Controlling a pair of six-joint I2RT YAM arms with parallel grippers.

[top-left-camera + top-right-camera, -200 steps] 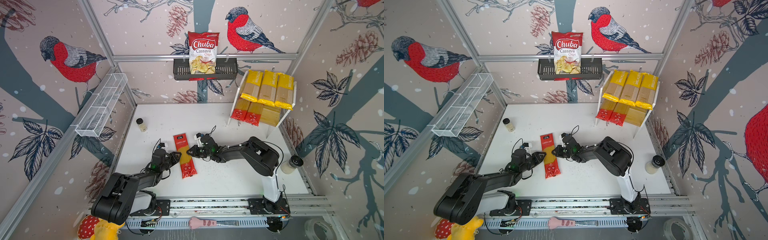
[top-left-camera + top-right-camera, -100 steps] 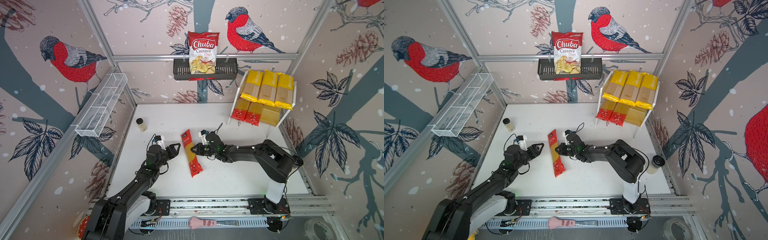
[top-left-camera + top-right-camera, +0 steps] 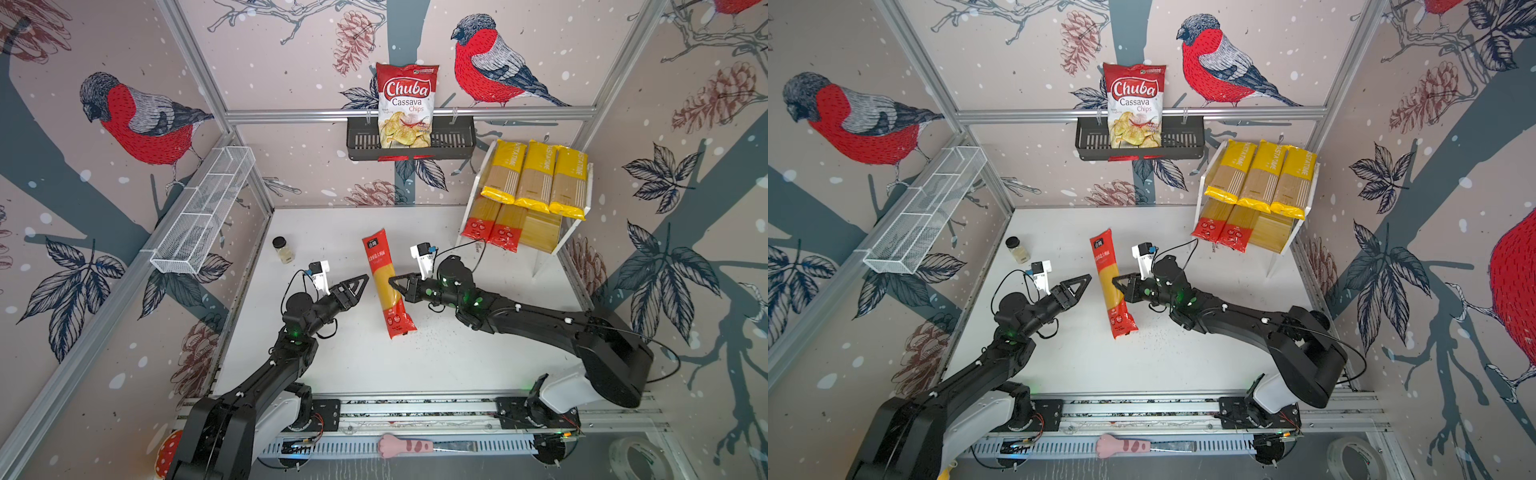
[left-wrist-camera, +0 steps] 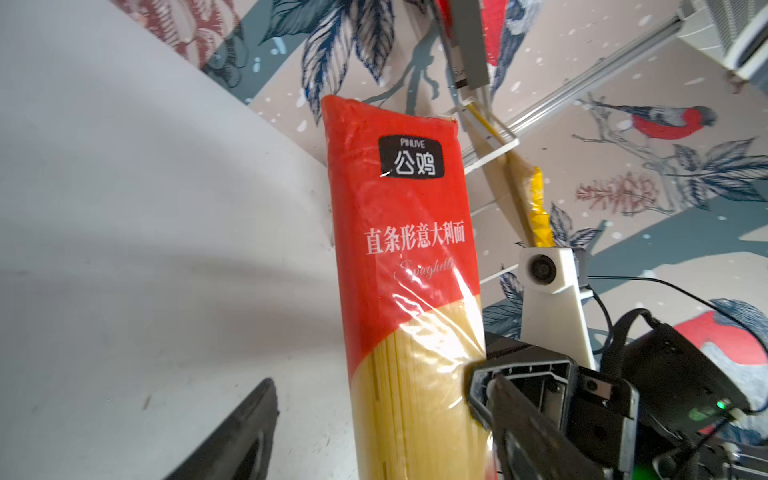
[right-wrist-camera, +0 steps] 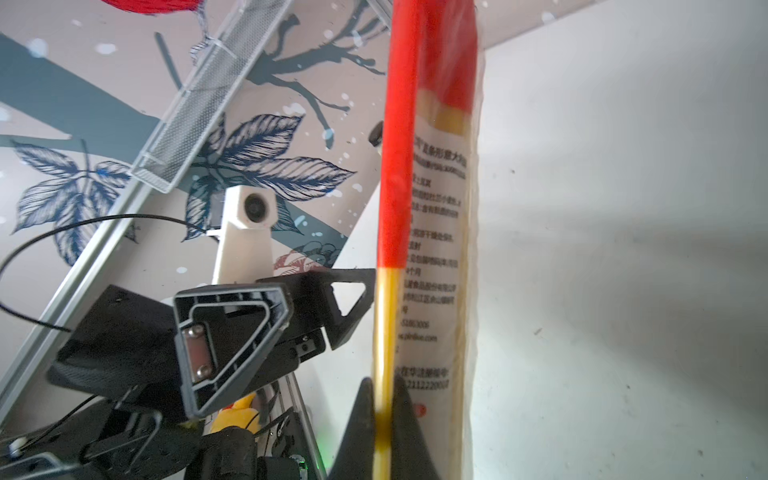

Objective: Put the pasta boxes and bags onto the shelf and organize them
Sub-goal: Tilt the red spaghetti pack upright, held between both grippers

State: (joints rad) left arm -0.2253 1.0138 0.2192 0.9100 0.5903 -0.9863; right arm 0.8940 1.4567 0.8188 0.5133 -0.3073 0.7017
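**Last red packet, pinched on the right**

My right fingers (image 3: 395, 281) pinch the red-ended spaghetti packet (image 3: 388, 286) by one long edge near mid-length, for balance I judge, over the middle of the surface. My left fingers (image 3: 358, 283) stand spread just beside it, touching nothing. The packet has red ends, white Chinese lettering and a clear window. The shelf (image 3: 540, 235), at the far right corner, shows one bare lower slot.

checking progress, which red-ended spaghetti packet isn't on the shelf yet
The packet pinched edgewise by the right pincer; the other two lie on the shelf's lower tier.
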